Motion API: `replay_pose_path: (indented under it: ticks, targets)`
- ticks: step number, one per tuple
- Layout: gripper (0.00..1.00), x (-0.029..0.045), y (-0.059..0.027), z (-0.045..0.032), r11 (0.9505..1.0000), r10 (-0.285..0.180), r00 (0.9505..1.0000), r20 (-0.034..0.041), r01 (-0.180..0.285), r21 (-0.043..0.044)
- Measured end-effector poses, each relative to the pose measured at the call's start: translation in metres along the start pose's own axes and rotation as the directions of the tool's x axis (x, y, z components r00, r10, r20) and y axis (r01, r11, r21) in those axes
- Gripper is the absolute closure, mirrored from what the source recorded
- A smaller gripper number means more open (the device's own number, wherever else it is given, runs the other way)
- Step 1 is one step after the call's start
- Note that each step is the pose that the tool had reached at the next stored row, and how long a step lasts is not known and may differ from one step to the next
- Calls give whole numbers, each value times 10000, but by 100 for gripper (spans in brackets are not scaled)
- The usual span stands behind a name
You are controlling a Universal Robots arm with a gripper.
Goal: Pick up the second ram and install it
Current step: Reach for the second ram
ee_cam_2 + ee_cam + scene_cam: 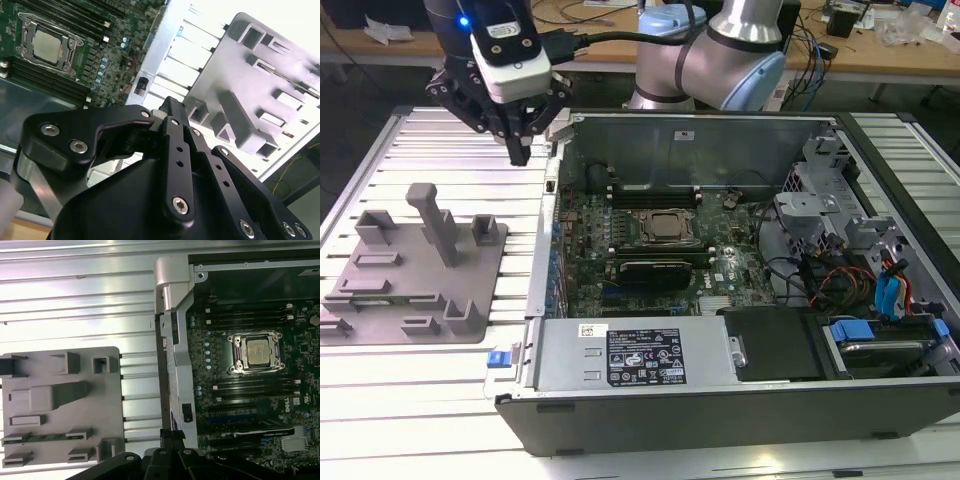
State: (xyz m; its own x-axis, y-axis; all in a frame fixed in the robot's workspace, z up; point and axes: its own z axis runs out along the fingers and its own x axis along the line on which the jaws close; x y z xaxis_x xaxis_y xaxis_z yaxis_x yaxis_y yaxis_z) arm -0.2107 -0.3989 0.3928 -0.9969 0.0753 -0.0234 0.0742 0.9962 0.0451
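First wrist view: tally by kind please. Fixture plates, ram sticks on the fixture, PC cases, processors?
grey fixture plate: 1
green ram stick, lying on the fixture: 1
open PC case: 1
processor in its socket: 1
Total: 4

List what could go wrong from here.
1. The ram lies low in the fixture, between raised blocks; the gripper could strike them going in.
2. The case wall stands between fixture and slots; a low carry could clip it.
3. The slots flank the CPU socket; a tilted ram may jam.
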Motion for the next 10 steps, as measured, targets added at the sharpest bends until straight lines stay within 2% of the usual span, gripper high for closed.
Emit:
replay_pose_path:
  ticks: [4, 7, 10]
  targets:
    - [92, 174, -13, -3, 10000, 0, 10000, 0, 0, 0]
    - [92, 244, -18, -5, 10000, 1, 10000, 0, -1, 0]
    - [92, 364, -27, -7, 10000, -1, 10000, 0, 1, 0]
